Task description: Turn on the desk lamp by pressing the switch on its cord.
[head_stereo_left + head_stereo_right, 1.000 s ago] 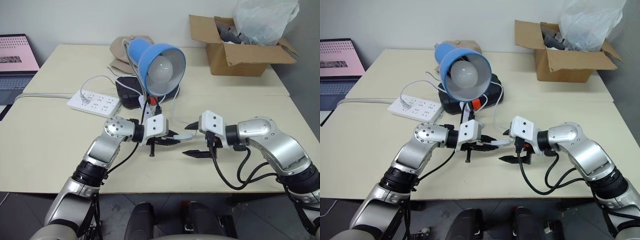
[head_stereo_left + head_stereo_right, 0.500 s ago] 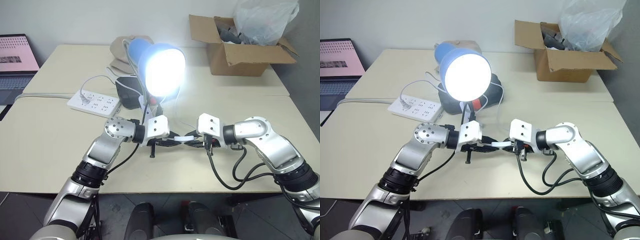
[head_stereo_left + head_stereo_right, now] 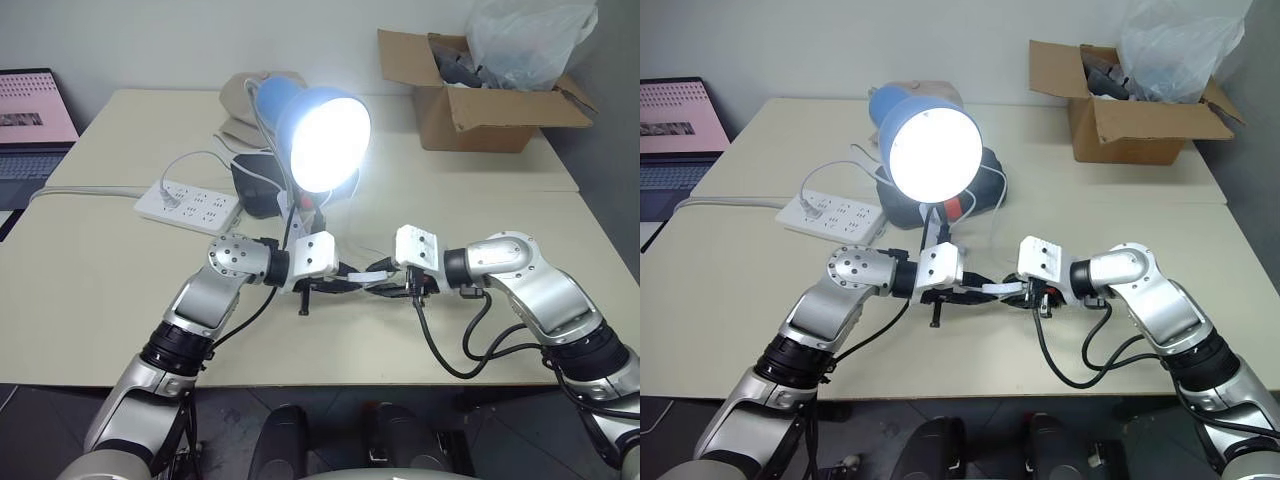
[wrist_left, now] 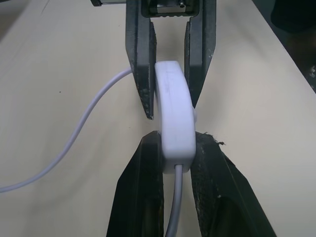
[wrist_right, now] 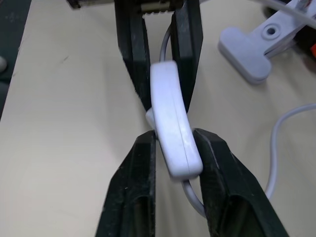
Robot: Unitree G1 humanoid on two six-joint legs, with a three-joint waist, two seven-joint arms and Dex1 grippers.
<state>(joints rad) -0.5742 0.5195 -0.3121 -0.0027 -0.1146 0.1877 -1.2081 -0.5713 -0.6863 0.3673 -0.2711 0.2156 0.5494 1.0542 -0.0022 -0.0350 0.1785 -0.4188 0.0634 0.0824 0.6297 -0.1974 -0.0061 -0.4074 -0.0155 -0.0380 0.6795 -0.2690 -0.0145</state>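
Small white switch (image 4: 174, 118) raised just above the desk (image 3: 90, 290), near its front edge, pinched from opposite ends: left end effector (image 3: 345, 280) clamped on one end, right end effector (image 3: 392, 285) closed around the other. Thin white cord (image 4: 74, 143) trailing from the switch across the desk. Behind, blue desk lamp (image 3: 312, 125) glowing brightly, white clip base (image 5: 249, 52) resting near the grip. White power strip (image 3: 188, 205) farther left.
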